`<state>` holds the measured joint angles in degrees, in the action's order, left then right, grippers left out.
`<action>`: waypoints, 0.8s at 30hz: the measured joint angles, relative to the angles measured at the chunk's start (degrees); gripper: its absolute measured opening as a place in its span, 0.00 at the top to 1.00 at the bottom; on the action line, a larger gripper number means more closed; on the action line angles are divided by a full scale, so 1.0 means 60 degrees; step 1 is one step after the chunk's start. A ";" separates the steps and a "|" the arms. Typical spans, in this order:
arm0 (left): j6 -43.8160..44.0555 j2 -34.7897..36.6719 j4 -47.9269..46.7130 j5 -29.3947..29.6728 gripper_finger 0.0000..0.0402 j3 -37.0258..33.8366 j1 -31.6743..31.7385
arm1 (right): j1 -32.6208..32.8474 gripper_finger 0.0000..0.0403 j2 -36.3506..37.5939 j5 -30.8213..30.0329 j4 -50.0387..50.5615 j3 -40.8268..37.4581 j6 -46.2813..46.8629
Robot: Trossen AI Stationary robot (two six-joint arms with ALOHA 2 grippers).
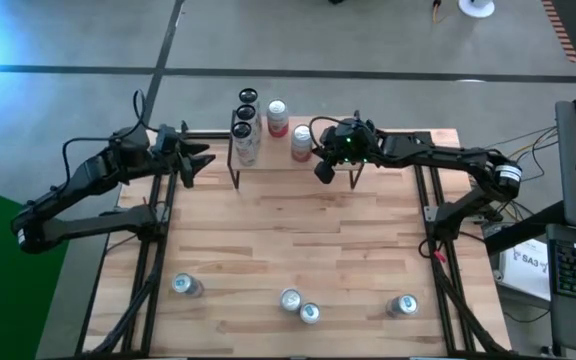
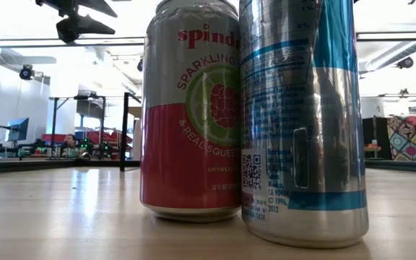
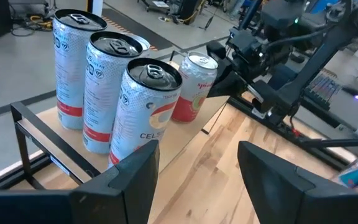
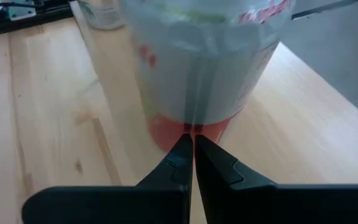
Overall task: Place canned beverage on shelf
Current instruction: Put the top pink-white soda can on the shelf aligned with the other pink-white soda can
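Wood table [image 1: 298, 250], shelf [image 1: 388, 140] at far edge w/ cans. Shelf legs visible. Red-white can [image 4: 197, 68] stands on shelf, just ahead of right gripper [image 4: 193, 146], jaws clenched, empty. Left gripper [image 3: 197, 165] released, nr three tall cans [image 3: 114, 87].

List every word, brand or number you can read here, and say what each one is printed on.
"spind", cut off at the edge: red and white can, low view.
"SPARKLING" and "REAL SQUEE", both cut off: same can.
"CEL", cut off by a finger: nearest tall white can on the shelf, left wrist view.
Fine print and code on the silver and blue can: too small to read.
Paper label beside the table: too blurred to read.
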<state>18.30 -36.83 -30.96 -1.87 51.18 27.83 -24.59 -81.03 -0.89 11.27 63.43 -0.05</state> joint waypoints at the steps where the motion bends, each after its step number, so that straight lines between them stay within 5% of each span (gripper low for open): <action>1: -0.0075 -0.0034 0.0000 0.0086 0.49 0.0000 0.0000 | -0.0037 0.98 -0.0047 0.0011 -0.0021 0.0048 -0.0008; 14: -0.0462 -0.0577 0.0086 0.0231 0.49 0.0000 0.0004 | -0.0158 0.98 -0.1659 0.0725 -0.0041 0.1596 -0.0379; 20: -0.0326 -0.0584 0.0073 0.0226 0.49 0.0000 -0.0004 | -0.0157 0.98 -0.1857 -0.0375 0.1490 0.2467 0.0158; 24: -0.0379 -0.0563 0.0080 0.0230 0.49 0.0000 0.0004 | -0.0229 0.98 -0.1795 -0.0606 0.0992 0.2482 -0.0041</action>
<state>16.03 -40.21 -30.48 -0.49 51.18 27.86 -25.97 -91.80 -4.52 17.22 78.32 -0.29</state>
